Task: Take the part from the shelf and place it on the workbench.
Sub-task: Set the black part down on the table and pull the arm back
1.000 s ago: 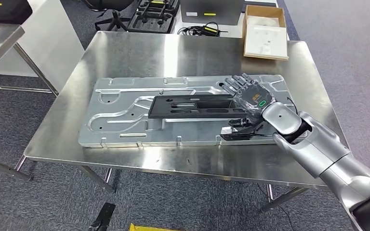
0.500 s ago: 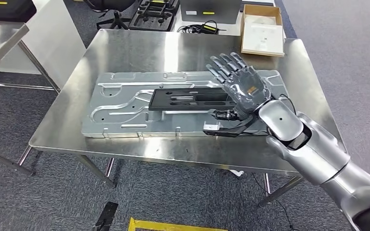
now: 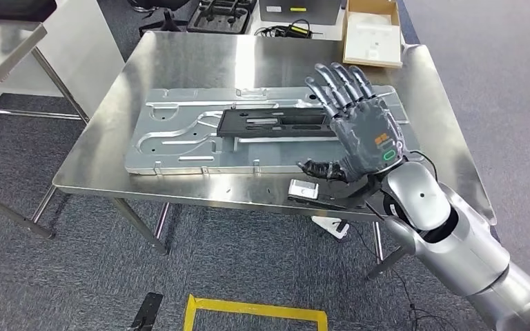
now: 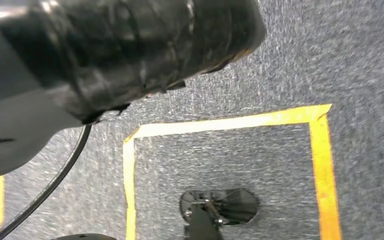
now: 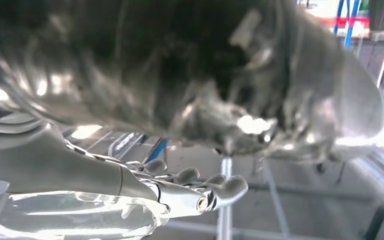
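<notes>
**Right hand lifted and spread above the part on the counter**

No readable writing shows anywhere; the nearest thing to a label is a green ring and small orange marks on the back of the right hand point(image 3: 364, 135), too small to read.

Closest in the head view, yellow tape point(image 3: 255, 312) marks a rectangle on the grey carpet. The left wrist view looks down on the same kind of tape outline on the carpet; the state of the left hand's fingers cannot be told from it.

Above the near edge of the counter point(image 3: 179, 69) the right hand is raised with its fingers point(image 3: 337, 83) released and spread, holding nothing. The right wrist view, blurred, shows pale fingers stretched out from the side.

The part point(image 3: 276, 123), a flat, long black plate with slots cut through it, lies on a large stamped silver panel point(image 3: 179, 138) resting on the counter, just beyond the hand.

Farther off, an open cardboard box point(image 3: 368, 31) sits at the counter's far corner. Beyond the counter a black moulded tray point(image 3: 219, 14) lies on the floor.
</notes>
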